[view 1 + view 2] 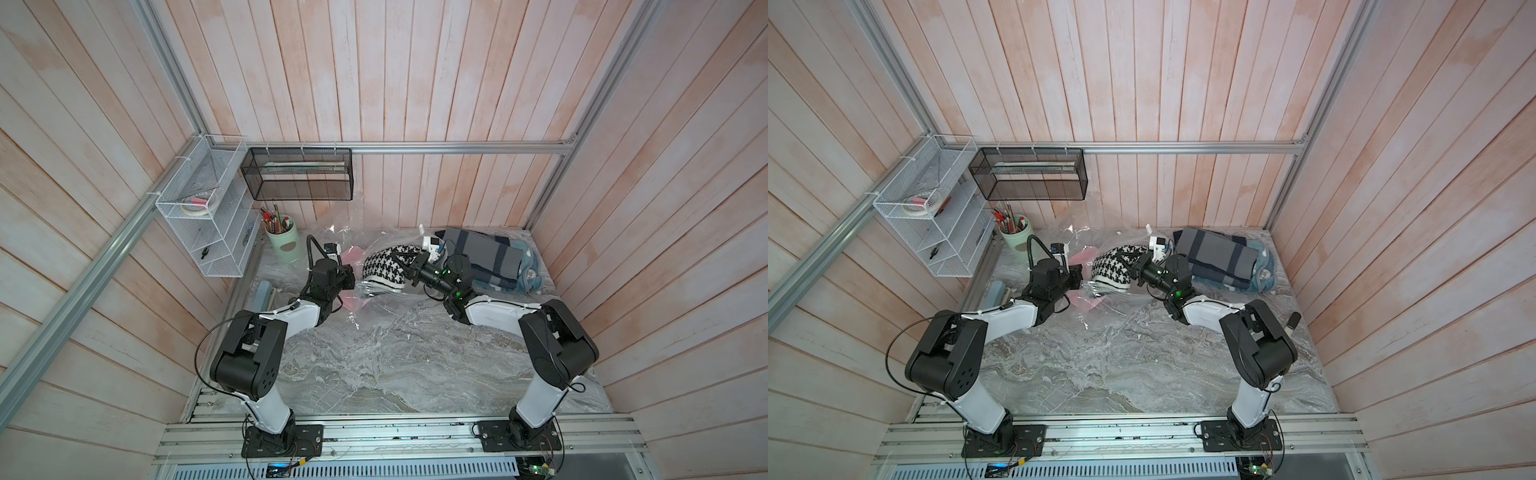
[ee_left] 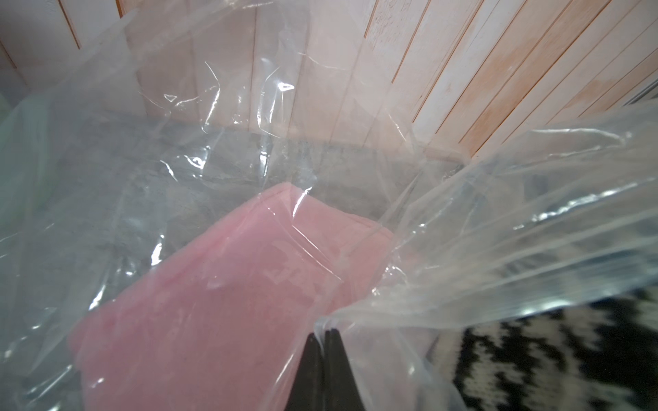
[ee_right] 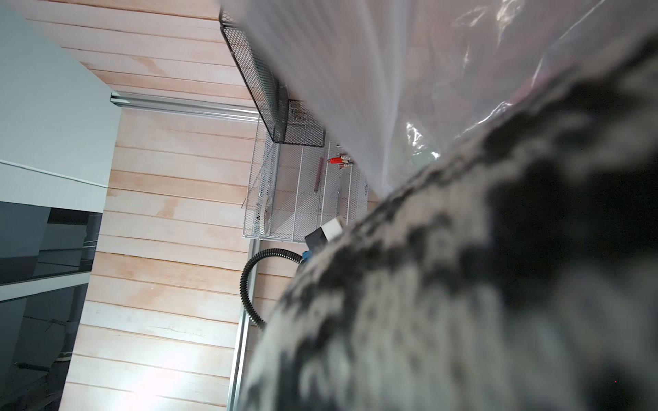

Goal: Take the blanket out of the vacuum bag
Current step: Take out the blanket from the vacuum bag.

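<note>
The vacuum bag (image 1: pixel 376 309) lies crinkled and transparent at the back middle of the table in both top views. A black-and-white houndstooth blanket (image 1: pixel 384 266) bulges out of the bag, lifted off the table. My right gripper (image 1: pixel 405 262) is shut on this blanket's right end; in the right wrist view the blanket (image 3: pixel 463 284) fills the lower right and hides the jaws, with bag film (image 3: pixel 445 71) beside it. My left gripper (image 2: pixel 324 332) is shut on a fold of the bag's plastic (image 2: pixel 463 220). A pink blanket (image 2: pixel 231 302) lies flat inside the bag under the film.
A folded grey striped blanket (image 1: pixel 486 253) and a blue one (image 1: pixel 530 268) lie at the back right, outside the bag. A green cup of pens (image 1: pixel 284 243), a white wire rack (image 1: pixel 208 216) and a black mesh basket (image 1: pixel 297 174) occupy the back left. The marble table (image 1: pixel 395 365) stretches forward.
</note>
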`<state>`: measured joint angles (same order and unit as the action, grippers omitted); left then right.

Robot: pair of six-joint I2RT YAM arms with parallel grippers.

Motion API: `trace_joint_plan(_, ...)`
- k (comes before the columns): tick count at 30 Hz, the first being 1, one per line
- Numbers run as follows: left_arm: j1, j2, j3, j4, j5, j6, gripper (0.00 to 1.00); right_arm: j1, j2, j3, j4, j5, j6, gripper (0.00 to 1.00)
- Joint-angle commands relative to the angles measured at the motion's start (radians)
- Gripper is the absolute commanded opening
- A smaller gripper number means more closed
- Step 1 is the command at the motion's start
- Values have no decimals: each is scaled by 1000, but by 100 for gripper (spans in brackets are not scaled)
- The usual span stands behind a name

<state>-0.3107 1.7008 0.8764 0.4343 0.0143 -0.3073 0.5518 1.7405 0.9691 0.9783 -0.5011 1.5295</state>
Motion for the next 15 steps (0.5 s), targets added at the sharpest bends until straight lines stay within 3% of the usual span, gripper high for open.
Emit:
trace_joint_plan(1, 7, 23, -30, -12, -42, -4, 0, -12, -94, 66, 95, 2, 9, 0)
trace_joint_plan(5, 7, 25, -28, -12, -43, -3, 0, -26, -77, 31, 250, 10, 133, 0)
trace_joint_plan(15, 8, 16, -31, -23, -59, 8, 0, -97, -64, 55, 411, 51, 247, 0)
